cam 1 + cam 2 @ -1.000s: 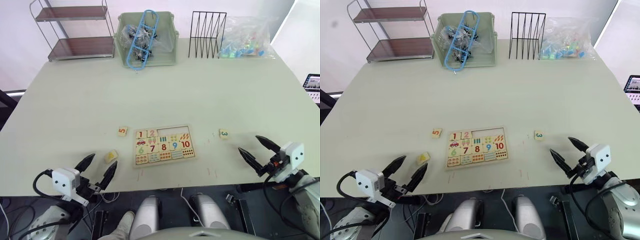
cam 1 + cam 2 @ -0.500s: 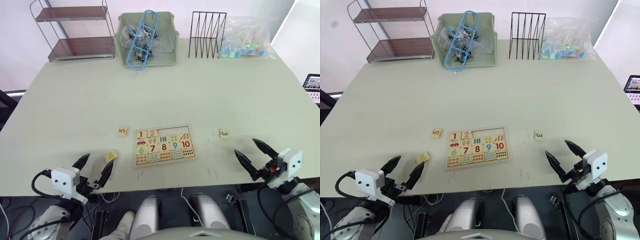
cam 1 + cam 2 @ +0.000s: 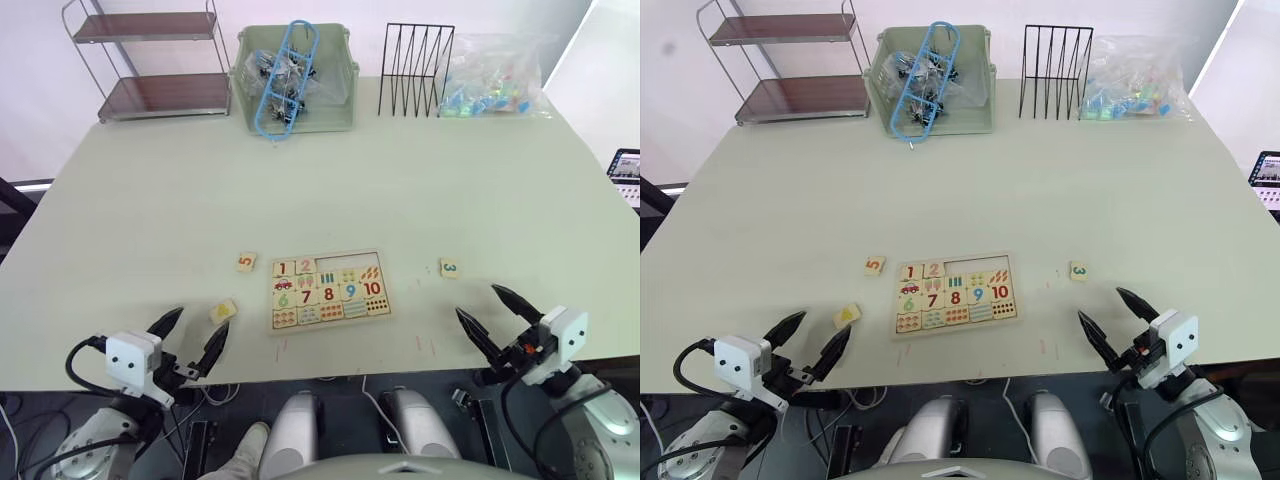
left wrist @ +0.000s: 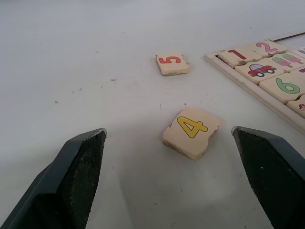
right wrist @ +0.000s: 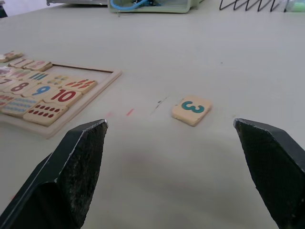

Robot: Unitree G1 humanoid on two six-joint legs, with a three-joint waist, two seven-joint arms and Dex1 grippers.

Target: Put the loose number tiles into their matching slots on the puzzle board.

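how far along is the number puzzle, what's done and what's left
Done: tiles 1 and 2 sit in the puzzle board's upper row.
In hand: nothing; the left claw and right claw are open and empty.
Left: tiles 5, 4 and 3 lie loose on the table; their slots are bare.

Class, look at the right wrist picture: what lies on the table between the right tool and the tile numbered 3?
Nothing: only bare table separates the open right tool from the 3 tile.

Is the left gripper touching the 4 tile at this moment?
Apart. In the left wrist view the 4 tile lies on bare table between the open left gripper fingers, clear of both.
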